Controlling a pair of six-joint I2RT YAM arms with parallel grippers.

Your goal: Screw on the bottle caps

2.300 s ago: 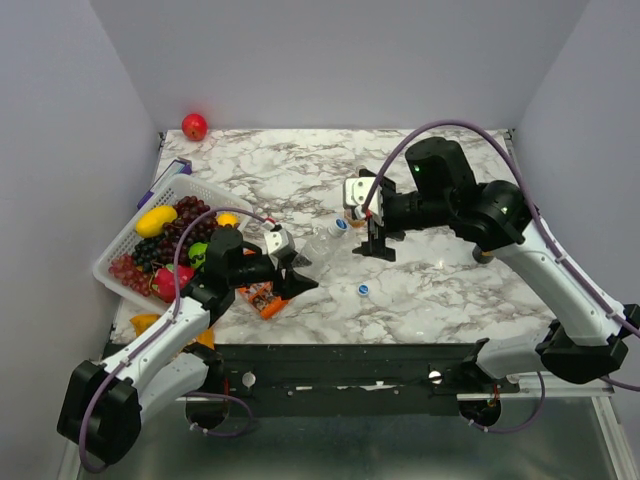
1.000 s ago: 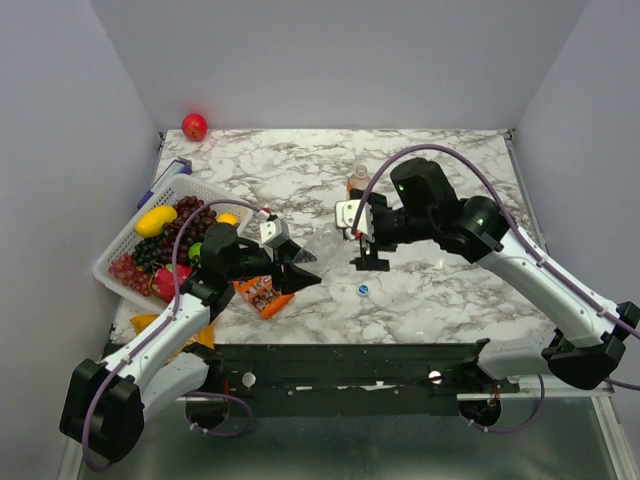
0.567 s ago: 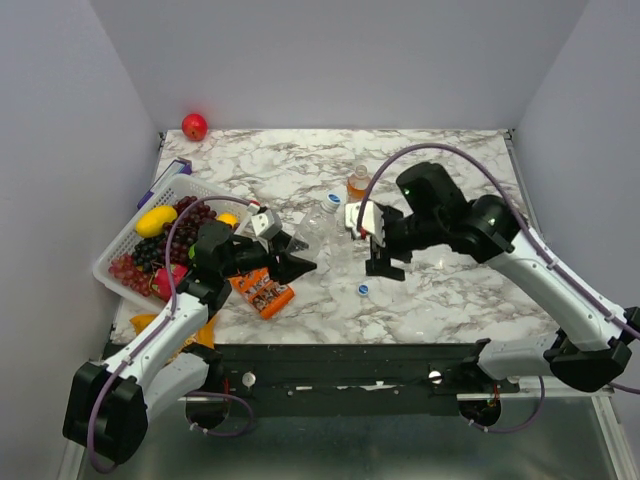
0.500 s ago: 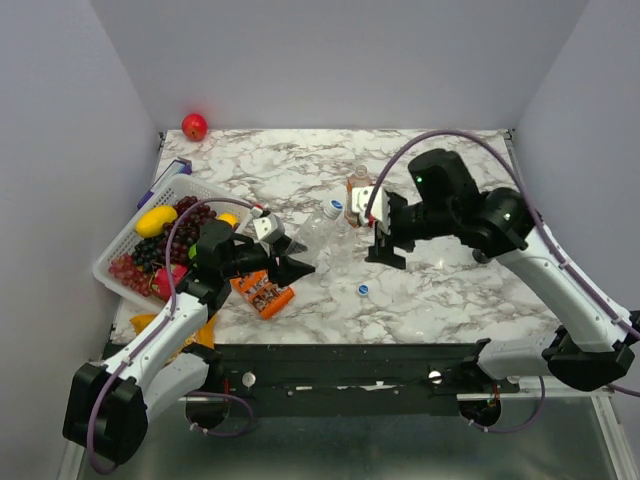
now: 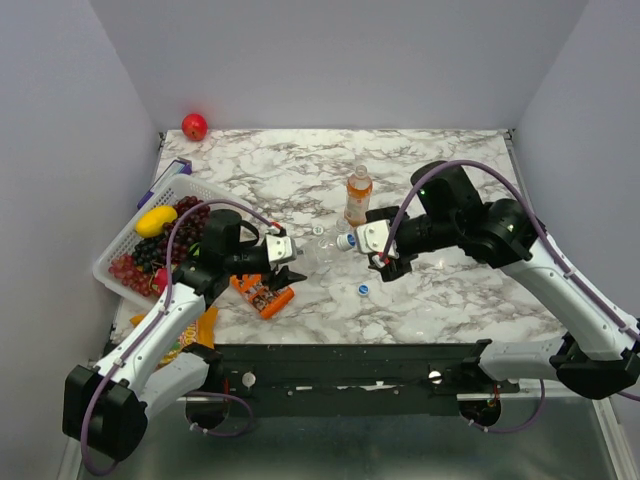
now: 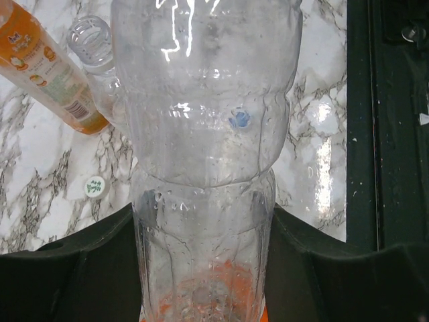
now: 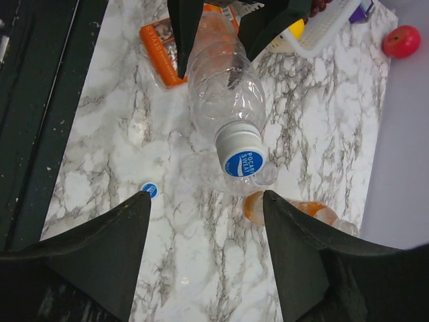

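My left gripper (image 5: 288,250) is shut on the lower body of a clear bottle (image 6: 204,134), holding it tilted with its neck toward the right arm. That bottle bears a blue cap (image 7: 242,162), also seen from above (image 5: 345,242). My right gripper (image 5: 384,258) is open and empty, just right of that cap, its jaws wide apart in the right wrist view (image 7: 204,268). A second clear bottle (image 6: 90,37) is uncapped beside the lying orange bottle (image 5: 357,195). A loose blue cap (image 5: 363,290) and a whitish cap (image 6: 94,186) lie on the table.
A white basket (image 5: 120,245) of fruit stands at the left. An orange snack packet (image 5: 262,295) lies under the left gripper. A red apple (image 5: 194,126) sits at the back left corner. The marble table's front edge (image 5: 350,340) is near the loose blue cap.
My right gripper has moved in close to the bottle top and is closing. The blue cap stays on the held bottle. My left gripper still holds the bottle.
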